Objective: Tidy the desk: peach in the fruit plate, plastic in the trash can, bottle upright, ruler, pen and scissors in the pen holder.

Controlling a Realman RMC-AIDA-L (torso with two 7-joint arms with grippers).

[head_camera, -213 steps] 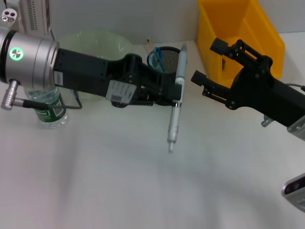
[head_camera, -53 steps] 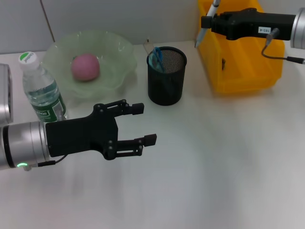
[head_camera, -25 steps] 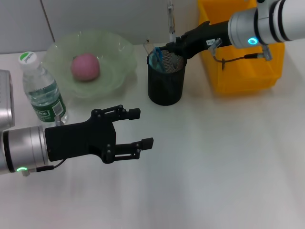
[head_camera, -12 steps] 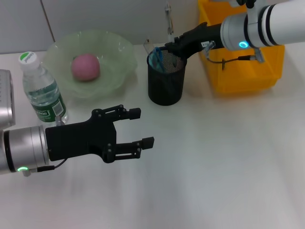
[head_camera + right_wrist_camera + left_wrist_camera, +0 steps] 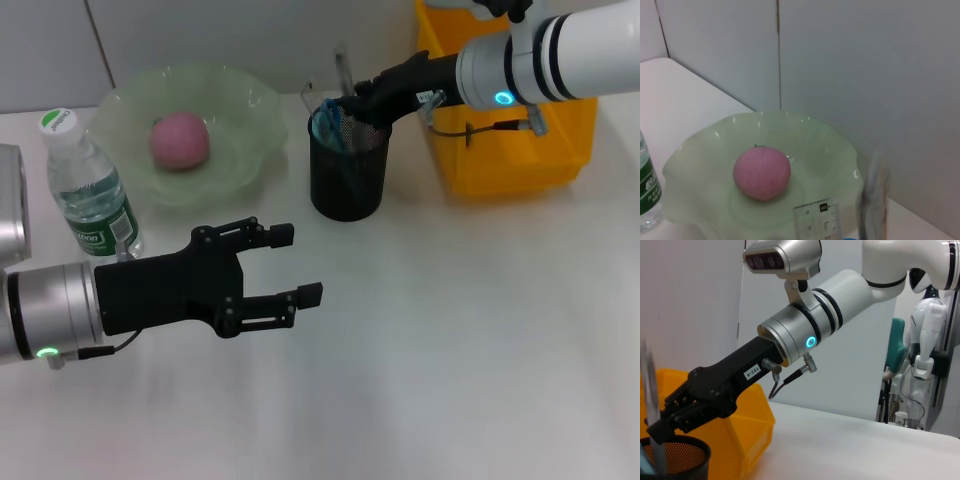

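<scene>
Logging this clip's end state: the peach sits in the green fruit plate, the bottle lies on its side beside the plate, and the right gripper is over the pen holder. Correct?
Not quite. The bottle is not on its side: the head view shows it standing upright, cap on top, beside the fruit plate. The rest holds: the peach sits in the plate, and the right gripper is over the pen holder.

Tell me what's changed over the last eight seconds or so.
The pen passed from the left gripper to the right gripper, which swung across from the yellow bin and is lowering it into the pen holder. The left gripper let go, pulled back over the table and hangs open. The peach, fruit plate and upright bottle stayed put.
</scene>
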